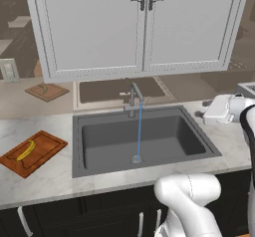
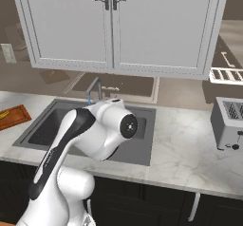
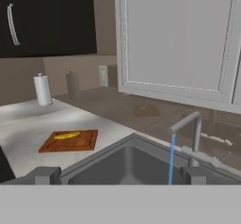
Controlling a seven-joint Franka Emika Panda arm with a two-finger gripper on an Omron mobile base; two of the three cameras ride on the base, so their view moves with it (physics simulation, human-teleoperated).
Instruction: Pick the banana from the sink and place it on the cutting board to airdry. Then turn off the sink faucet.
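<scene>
Water is running from the sink faucet into the sink. The banana is lying on the cutting board, well apart from the spread, empty gripper.

Right base view: cutting board and banana cropped by left edge; arm hides much of sink; faucet lever indiscernible.

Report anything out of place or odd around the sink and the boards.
The sink faucet is running: a thin blue stream falls to the drain of the sink, which holds nothing else. The banana lies on the cutting board, nothing spilled or askew there.
</scene>
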